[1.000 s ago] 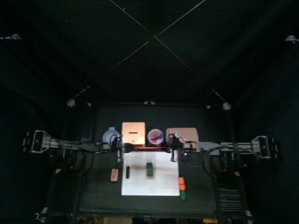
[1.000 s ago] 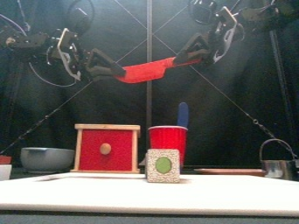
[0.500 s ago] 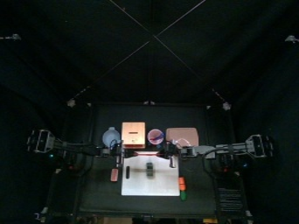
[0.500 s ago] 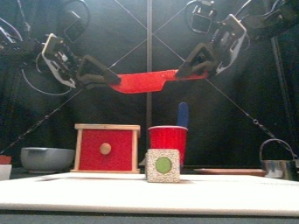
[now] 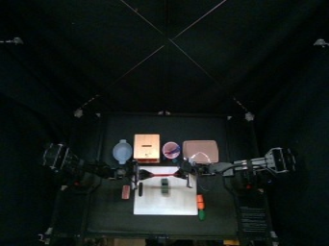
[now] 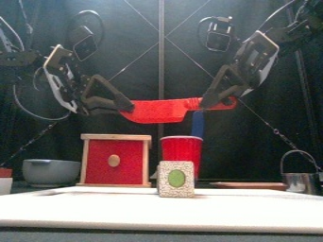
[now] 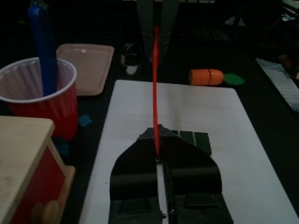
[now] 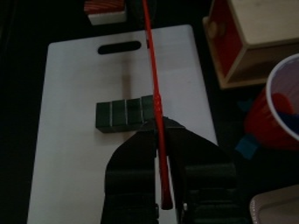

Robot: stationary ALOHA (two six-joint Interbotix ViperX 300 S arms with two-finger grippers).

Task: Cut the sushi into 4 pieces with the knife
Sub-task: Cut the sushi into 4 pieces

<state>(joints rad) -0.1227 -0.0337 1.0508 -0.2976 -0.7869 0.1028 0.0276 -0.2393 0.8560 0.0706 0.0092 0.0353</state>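
Note:
A red toy knife (image 6: 169,109) hangs level above the board, held at both ends. My left gripper (image 6: 123,106) is shut on its left end and my right gripper (image 6: 214,99) on its right end. Under it the dark green sushi roll (image 6: 176,179) stands on the white cutting board (image 6: 76,196), well below the blade. In the left wrist view the knife (image 7: 156,87) runs edge-on away from my left gripper (image 7: 156,144), over the roll (image 7: 193,138). In the right wrist view the knife (image 8: 153,87) passes just by the roll's right end.
Behind the board stand a wooden box with a red drawer front (image 6: 116,161), a red cup (image 6: 182,151) holding a blue knife (image 6: 197,123), a blue-grey bowl (image 6: 51,171) and a pink tray (image 5: 201,150). A metal pot (image 6: 297,178) is at the right. An orange toy (image 7: 207,76) lies beside the board.
Both grippers have come down together with the red knife, from high above the cup to just over its rim in the front view. The sushi roll has not moved.

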